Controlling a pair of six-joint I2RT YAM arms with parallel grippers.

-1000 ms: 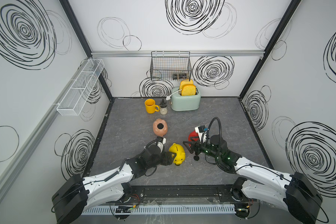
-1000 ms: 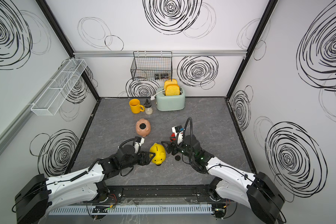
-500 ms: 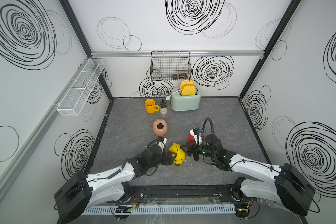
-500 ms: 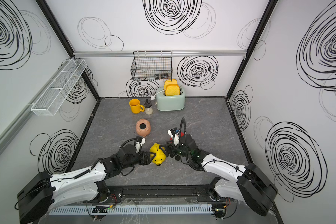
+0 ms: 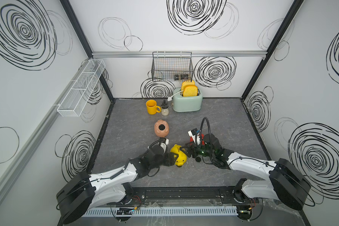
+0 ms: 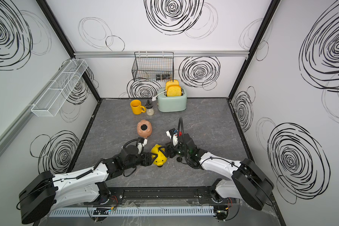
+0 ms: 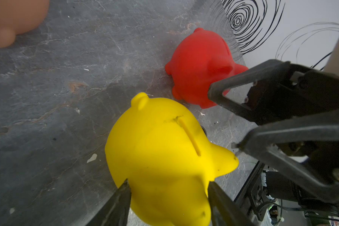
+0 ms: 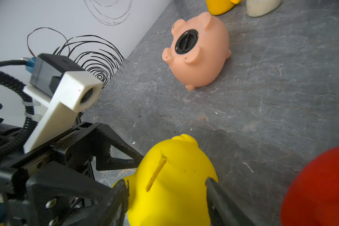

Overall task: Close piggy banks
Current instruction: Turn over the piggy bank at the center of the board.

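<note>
The yellow piggy bank (image 5: pixel 179 157) (image 6: pixel 159 157) is at the front centre between both arms, coin slot (image 7: pixel 190 137) showing and belly hidden. My left gripper (image 5: pixel 174 159) (image 7: pixel 168 184) is closing on one end, a finger at each flank. My right gripper (image 5: pixel 185 152) (image 8: pixel 166 182) is closing on the other end. The pink piggy bank (image 5: pixel 161 128) (image 8: pixel 200 50) lies belly up further back, a black plug (image 8: pixel 186 41) in its hole. The red piggy bank (image 5: pixel 202 137) (image 7: pixel 200 64) stands behind the right wrist, mostly hidden in both top views.
A loose black round plug (image 5: pixel 198 159) lies on the floor under the right arm. At the back stand a yellow mug (image 5: pixel 152 106), a small jar (image 5: pixel 165 109) and a mint toaster (image 5: pixel 187 100) with toast. A wire basket (image 5: pixel 171 66) hangs on the back wall.
My right gripper has moved left from beside the red piggy bank and is closing round the yellow one. The left jaws have narrowed on it.
</note>
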